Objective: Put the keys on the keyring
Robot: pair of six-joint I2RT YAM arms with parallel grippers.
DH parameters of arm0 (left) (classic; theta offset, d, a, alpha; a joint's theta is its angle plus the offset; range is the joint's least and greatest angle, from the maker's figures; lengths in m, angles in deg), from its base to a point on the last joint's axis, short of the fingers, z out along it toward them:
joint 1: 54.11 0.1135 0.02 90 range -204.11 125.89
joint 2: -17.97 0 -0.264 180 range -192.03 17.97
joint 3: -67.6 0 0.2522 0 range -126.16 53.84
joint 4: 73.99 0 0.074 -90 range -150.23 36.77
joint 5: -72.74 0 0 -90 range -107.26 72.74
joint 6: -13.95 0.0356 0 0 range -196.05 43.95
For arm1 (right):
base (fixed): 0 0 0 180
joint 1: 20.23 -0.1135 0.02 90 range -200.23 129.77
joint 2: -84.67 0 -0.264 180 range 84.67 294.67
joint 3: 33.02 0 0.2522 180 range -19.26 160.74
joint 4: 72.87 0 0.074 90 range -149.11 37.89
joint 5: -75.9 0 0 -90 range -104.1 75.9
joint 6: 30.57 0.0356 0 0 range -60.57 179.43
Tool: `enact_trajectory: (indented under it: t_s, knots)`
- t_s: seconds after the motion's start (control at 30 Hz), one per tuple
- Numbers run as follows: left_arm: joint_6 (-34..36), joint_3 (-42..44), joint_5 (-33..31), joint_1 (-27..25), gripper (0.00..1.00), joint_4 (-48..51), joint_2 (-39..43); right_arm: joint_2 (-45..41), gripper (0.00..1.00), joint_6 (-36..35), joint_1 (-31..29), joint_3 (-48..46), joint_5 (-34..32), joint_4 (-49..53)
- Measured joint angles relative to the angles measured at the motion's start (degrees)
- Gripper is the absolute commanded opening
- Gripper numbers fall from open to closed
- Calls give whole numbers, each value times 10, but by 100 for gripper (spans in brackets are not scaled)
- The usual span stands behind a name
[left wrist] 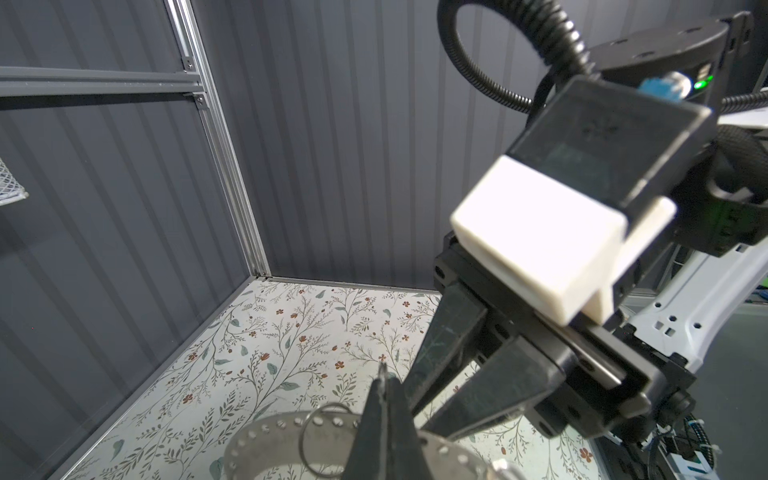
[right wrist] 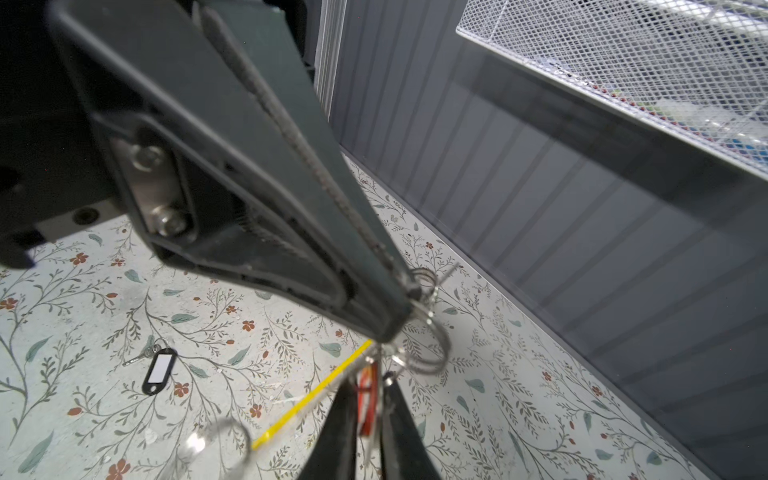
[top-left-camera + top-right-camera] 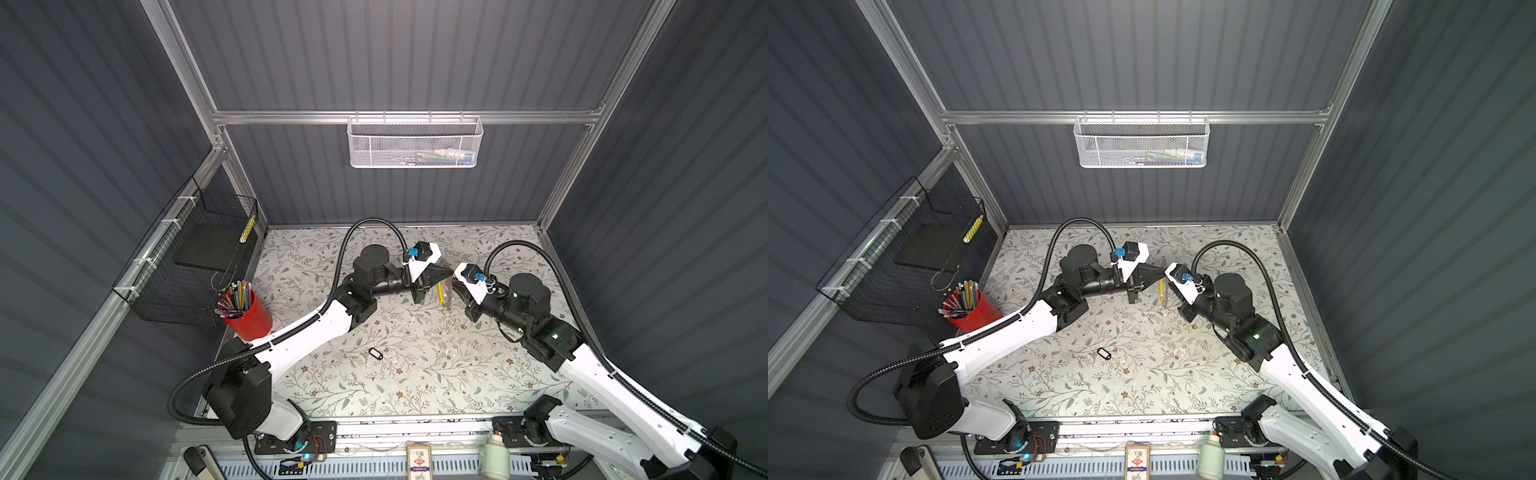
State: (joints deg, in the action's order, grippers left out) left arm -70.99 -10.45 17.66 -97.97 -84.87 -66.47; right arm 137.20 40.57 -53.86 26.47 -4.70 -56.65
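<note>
While my left gripper clamps the keyring, my right gripper pinches the orange-red key; black-tagged key lies apart.

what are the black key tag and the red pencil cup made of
Black key tag: looks like smooth plastic, a dark oval frame around a white insert, maybe paper. Red pencil cup: smooth, evenly red wall, likely plastic; painted metal is possible.
</note>
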Motion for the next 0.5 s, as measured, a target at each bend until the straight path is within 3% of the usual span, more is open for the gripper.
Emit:
enact_trajectory:
  t_s: [0.2,0.5]
  knots:
    - [-3,2,21,0,0,-19,0,-57,34,-21,11,-31,2,5]
    - [-50,7,104,7,0,-88,-23,-135,27,-14,100,-71,118,4]
